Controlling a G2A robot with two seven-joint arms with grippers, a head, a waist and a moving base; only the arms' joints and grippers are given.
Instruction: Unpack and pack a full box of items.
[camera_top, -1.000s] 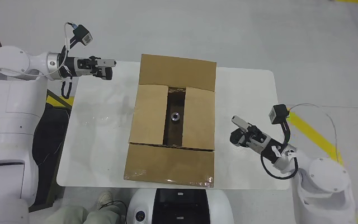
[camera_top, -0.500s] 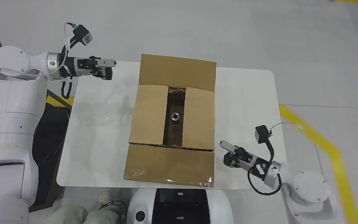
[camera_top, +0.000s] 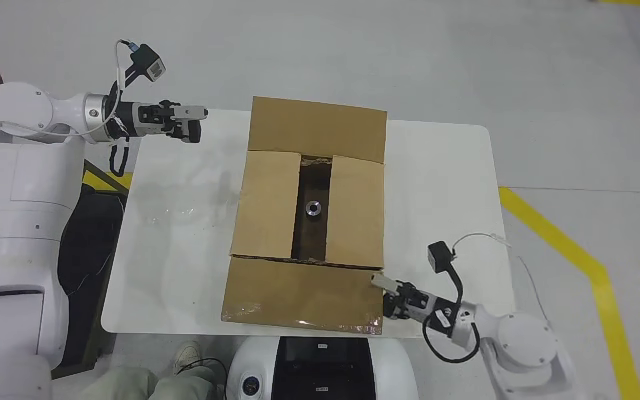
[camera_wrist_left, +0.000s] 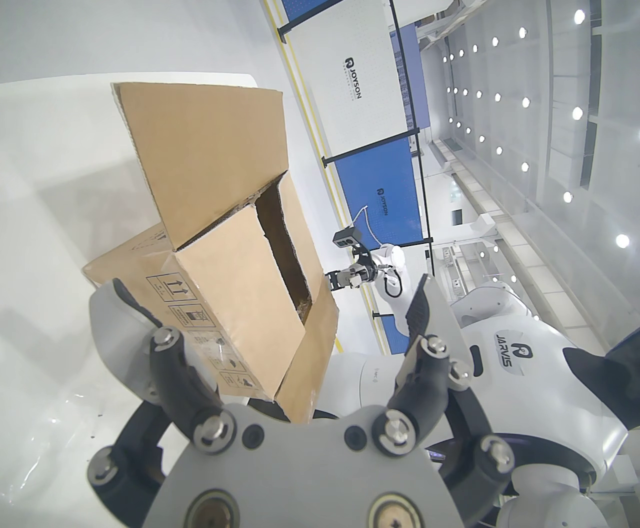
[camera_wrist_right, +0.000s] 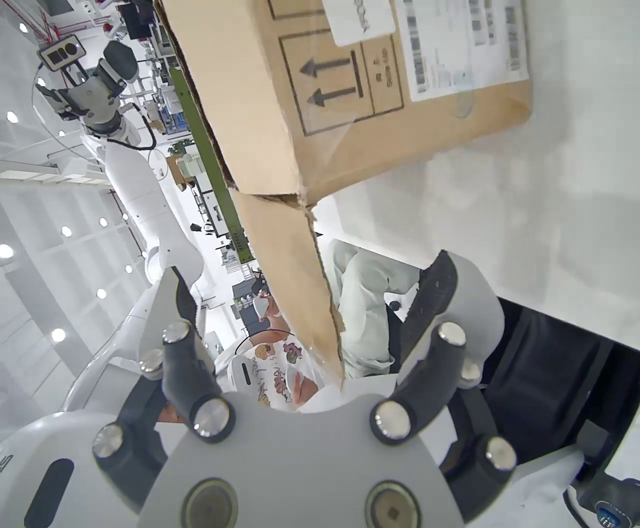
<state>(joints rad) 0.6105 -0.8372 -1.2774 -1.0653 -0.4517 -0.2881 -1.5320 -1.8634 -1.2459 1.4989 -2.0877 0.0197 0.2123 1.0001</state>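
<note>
A brown cardboard box (camera_top: 266, 205) stands in the middle of the white bench (camera_top: 440, 170), well inside its edges. Its far flap (camera_top: 318, 122) lies spread outward, away from the robot, and its near flap (camera_top: 300, 290) is folded out toward the robot, reaching about to the bench's near edge. The two side flaps (camera_top: 357, 210) are turned in over the top with a dark gap between them. Through that gap a small round metal item (camera_top: 314, 209) shows down inside the box. The left tool (camera_top: 190, 124) hangs at the far left corner of the bench, well apart from the box and pointing toward it. In the left wrist view the left tool (camera_wrist_left: 272, 305) has its two fingers spread wide and nothing between them, with the box's left side and raised far flap ahead of it. The right tool (camera_top: 385, 285) sits low at the near right corner of the box, just beside the end of the near flap. In the right wrist view the right tool (camera_wrist_right: 307, 280) is also wide open, and the torn end of the near flap runs into the space between its fingers. The fingers are not closed on the cardboard, and I cannot tell whether either one touches it. The box wall above that flap carries a white label (camera_wrist_right: 465, 45) and printed arrow marks (camera_wrist_right: 330, 80).
</note>
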